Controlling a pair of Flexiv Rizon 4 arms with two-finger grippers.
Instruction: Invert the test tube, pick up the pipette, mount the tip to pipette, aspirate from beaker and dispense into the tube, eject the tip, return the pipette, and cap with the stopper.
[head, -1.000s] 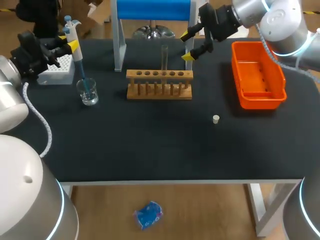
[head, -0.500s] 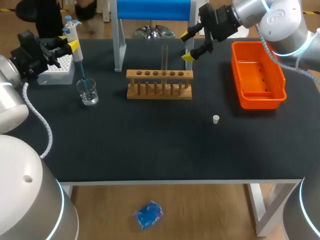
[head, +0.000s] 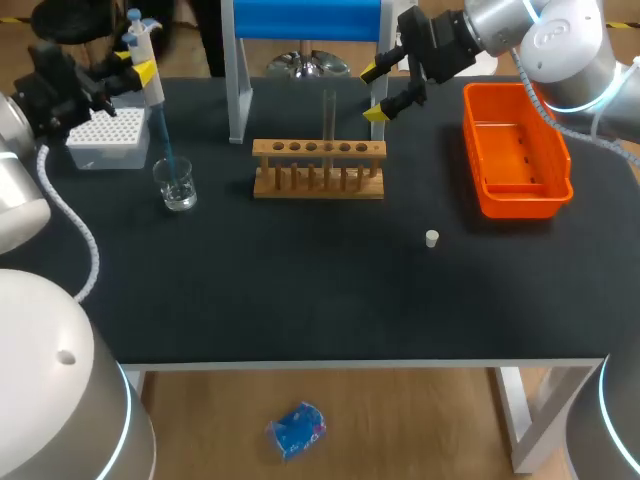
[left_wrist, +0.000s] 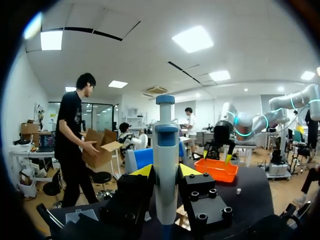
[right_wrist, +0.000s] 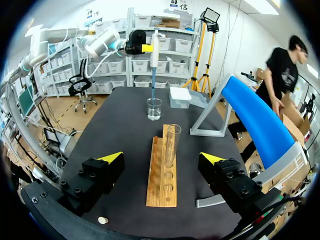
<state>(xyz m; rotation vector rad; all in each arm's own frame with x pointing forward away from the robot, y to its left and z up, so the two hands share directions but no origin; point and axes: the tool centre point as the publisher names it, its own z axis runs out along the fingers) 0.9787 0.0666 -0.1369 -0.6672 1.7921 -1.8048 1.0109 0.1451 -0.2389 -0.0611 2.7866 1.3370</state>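
Standing test tube (head: 329, 118) in wooden rack (head: 318, 188)

**Student:** How are the two arms finished?

**Tutor:** Both the left arm (head: 30, 330) and the right arm (head: 560, 40) have smooth, rounded silver-grey shells. Joints are edged by a thin light-blue glowing ring (head: 124, 420). A white ribbed cable (head: 78, 235) runs along the left arm, and a grey cable (head: 545, 108) along the right.

**Student:** And the end pieces?

**Tutor:** The left gripper (left_wrist: 166, 171) and the right gripper (right_wrist: 161, 158) are built from matt black angular blocks. Each finger ends in a bright yellow wedge-shaped tip (right_wrist: 111, 157). Recessed socket screws (left_wrist: 212, 192) stud the faces of the black finger blocks, several to each block.
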